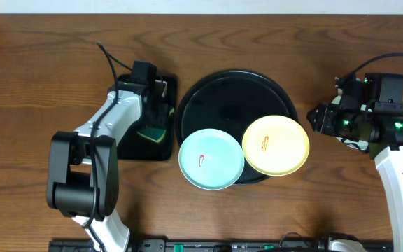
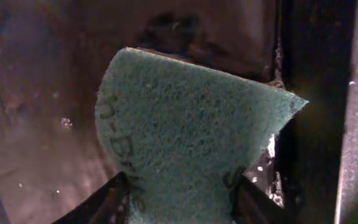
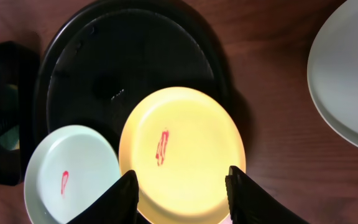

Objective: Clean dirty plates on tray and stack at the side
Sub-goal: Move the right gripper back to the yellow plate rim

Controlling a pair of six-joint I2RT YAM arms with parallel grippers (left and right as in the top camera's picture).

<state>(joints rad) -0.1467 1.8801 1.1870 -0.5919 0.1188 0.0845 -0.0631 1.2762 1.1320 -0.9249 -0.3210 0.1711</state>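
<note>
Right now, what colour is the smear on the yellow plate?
Red-orange: a short smear on the yellow plate. The right wrist view shows it best.

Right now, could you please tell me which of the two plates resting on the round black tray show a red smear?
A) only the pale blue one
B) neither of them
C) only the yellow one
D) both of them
D: in the right wrist view the yellow plate and the pale blue plate each carry a red streak near the middle.
</note>
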